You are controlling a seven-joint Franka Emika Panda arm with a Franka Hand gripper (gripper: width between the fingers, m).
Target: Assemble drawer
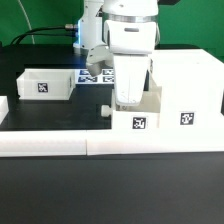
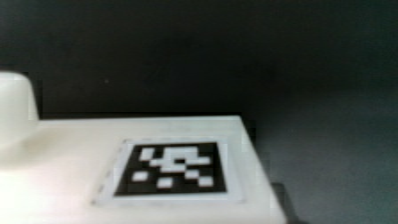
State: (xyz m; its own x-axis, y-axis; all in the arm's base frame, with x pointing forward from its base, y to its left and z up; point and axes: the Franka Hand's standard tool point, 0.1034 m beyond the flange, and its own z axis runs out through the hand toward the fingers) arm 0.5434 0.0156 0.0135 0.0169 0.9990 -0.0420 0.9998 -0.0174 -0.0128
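Observation:
The big white cabinet shell stands at the exterior view's right, with a tag on its front. A small open-topped tray with a tag sits right against the shell's left side. A second tray lies apart at the left. My gripper reaches straight down into or onto the small tray beside the shell. Its fingertips are hidden by the tray wall. The wrist view shows a blurred white face with a tag very close, and black table beyond; no fingers show there.
Long low white border bars run along the table's front. The marker board lies flat behind the gripper, near the arm's base. A rounded white part shows at the wrist view's edge.

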